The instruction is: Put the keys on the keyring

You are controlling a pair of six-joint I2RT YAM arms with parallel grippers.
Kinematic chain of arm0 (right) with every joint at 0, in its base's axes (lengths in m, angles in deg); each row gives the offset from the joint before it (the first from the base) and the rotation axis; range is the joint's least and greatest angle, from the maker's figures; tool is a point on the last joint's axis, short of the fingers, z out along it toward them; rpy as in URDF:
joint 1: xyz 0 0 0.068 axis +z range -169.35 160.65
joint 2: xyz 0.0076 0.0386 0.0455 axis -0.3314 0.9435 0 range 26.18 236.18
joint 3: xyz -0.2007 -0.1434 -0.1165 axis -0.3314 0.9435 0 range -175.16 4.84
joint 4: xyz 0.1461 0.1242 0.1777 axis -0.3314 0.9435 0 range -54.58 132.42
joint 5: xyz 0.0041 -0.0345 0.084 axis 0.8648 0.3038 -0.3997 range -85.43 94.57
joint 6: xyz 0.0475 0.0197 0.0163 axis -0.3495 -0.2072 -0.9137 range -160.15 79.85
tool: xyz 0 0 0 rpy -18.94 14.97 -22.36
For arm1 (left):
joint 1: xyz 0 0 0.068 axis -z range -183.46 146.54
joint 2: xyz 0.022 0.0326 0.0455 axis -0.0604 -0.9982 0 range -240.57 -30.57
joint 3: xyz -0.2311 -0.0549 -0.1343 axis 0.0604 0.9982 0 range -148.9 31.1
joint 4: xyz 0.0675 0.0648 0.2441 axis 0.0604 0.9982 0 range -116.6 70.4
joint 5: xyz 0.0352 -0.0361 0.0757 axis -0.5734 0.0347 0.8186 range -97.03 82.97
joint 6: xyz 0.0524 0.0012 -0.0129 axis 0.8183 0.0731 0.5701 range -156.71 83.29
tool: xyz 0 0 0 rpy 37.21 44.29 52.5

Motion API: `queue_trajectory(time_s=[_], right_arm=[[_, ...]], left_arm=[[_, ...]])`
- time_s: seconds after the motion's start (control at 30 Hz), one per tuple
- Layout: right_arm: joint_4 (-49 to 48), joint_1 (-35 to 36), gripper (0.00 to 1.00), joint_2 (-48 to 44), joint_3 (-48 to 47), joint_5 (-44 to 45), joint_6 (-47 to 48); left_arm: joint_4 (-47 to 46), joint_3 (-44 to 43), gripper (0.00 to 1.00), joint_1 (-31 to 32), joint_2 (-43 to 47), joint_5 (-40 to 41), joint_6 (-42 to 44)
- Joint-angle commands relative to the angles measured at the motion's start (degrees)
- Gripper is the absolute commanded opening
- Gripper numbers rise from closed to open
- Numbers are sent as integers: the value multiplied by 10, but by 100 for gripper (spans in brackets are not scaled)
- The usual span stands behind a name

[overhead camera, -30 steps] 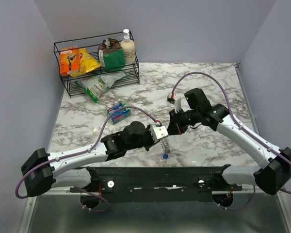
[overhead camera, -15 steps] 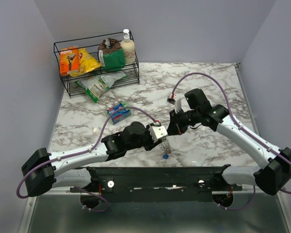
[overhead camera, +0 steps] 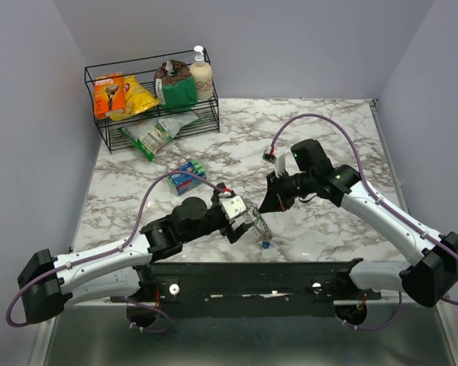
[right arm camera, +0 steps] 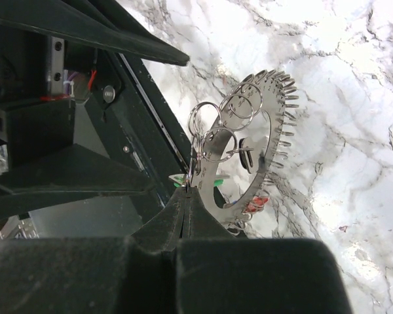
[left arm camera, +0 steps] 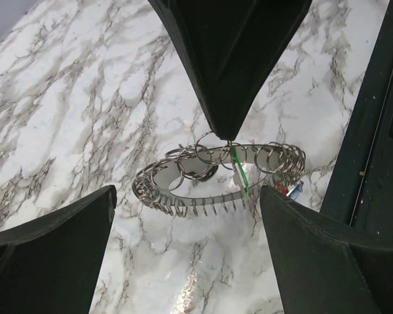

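The keyring was held over the tabletop, pinched at its rim in the closed right gripper, presumably to be kept steady for threading. The left gripper was spread wide either side, holding nothing. A green key hung on the ring.

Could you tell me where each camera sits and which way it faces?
Top external: above and behind the robot, looking down on the marble table; both arms show whole.
Left wrist: on the left arm, looking between its open fingers at the keyring.
Right wrist: on the right arm, looking along its shut fingers at the keyring.
Shared: both wrist views show the right gripper pinching the keyring.
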Motion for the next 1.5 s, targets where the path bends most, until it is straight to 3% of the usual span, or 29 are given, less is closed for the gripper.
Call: queue_trajectory(time_s=[0.0,0.63,1.0,1.47], right_arm=[[-23,0,1,-8,1,-18,-7],[-44,0,1,26,22,-46,13],[-49,-6,1,50,46,34,-4],[-70,-35,1,64,43,72,1]], left_arm=[[-37,9,99,-5,26,31,-19],[-41,-12,99,-20,24,39,-31],[-38,-12,99,-22,23,46,-34],[-39,-11,99,-25,25,47,-43]])
